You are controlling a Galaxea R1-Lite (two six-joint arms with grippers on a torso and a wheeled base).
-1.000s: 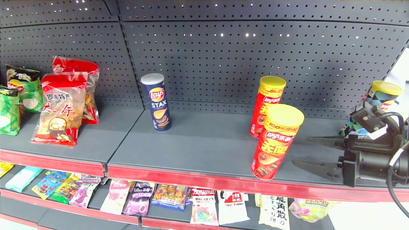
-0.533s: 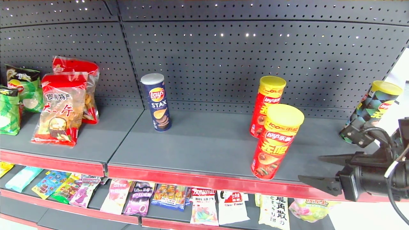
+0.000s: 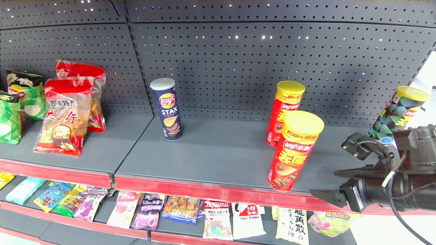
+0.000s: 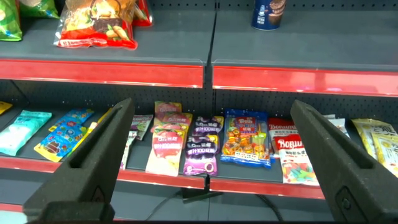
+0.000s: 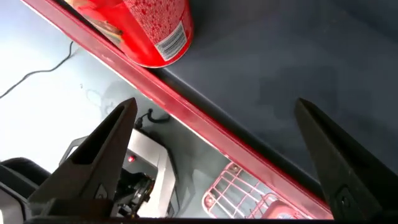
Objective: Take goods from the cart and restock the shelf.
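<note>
print on blue can (image 3: pixel 167 109), red cans (image 3: pixel 295 151), bags (image 3: pixel 64 115)

The shelf (image 3: pixel 211 156) is finished in dark grey, edged in red. The blue can (image 3: pixel 167 109) is topped in grey, the red cans (image 3: pixel 294 153) in yellow; the patterned can (image 3: pixel 396 112) is covered in teal-and-black triangles.

A yellow-lidded red chip can (image 3: pixel 293 153) stands upright at the front edge of the grey shelf (image 3: pixel 211 153).
</note>
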